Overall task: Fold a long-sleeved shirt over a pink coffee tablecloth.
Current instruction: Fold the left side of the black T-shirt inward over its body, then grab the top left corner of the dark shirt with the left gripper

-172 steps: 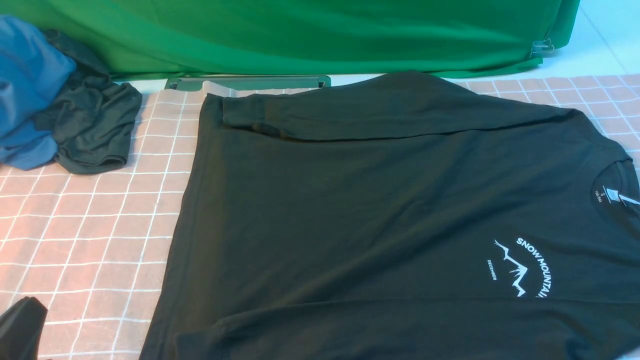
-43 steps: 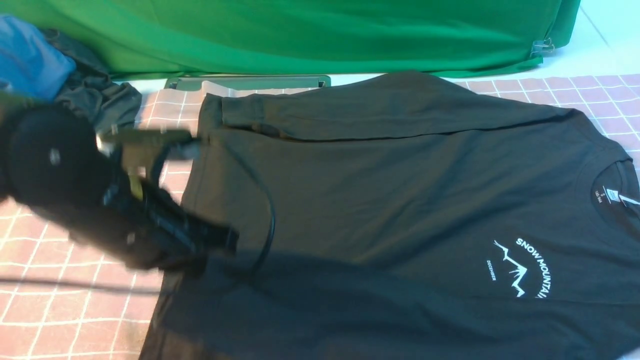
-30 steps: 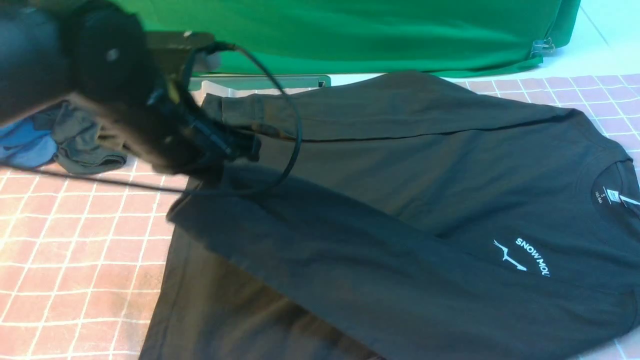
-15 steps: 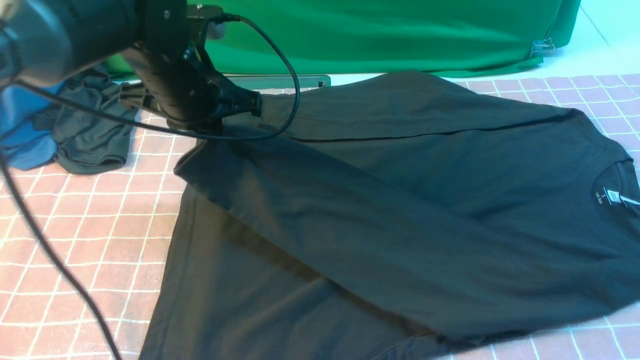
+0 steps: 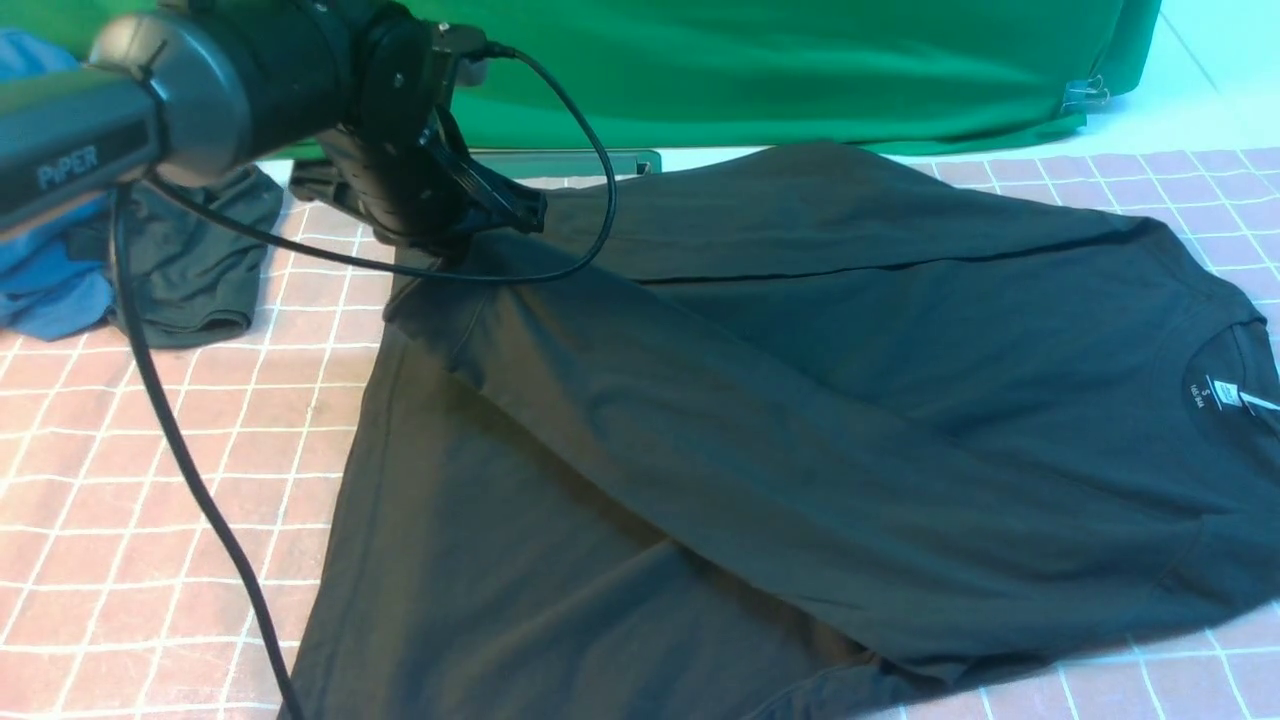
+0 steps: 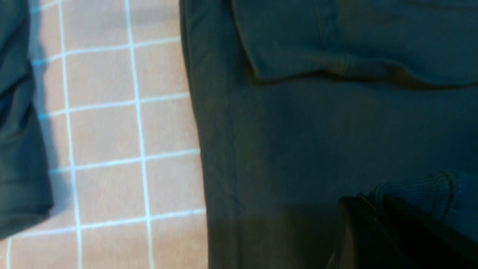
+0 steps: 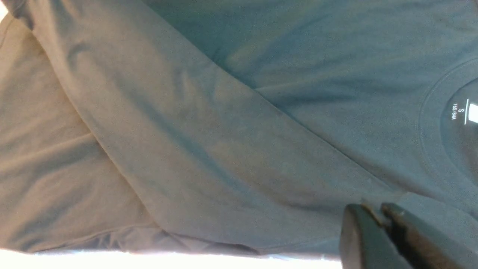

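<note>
At far-left corner of black cotton long-sleeved shirt [image 5: 800, 400], left tool [image 5: 505, 212] clamped on ribbed sleeve cuff [image 6: 422, 185]; sleeve stretched diagonally across shirt body. By shoulder, near white neck label [image 7: 471, 112], right tool [image 7: 373, 211], jaws nearly together; pinching cloth or not, unclear. Shirt lies on dusty-pink white-grid tablecloth [image 5: 150, 450]. Count: one shirt, one tablecloth, two tools, two bunched extras: dark grey-green garment [image 5: 190, 260], blue garment [image 5: 40, 290]. Bare tablecloth left of shirt; bright green cloth [image 5: 750, 70] along far edge.
</note>
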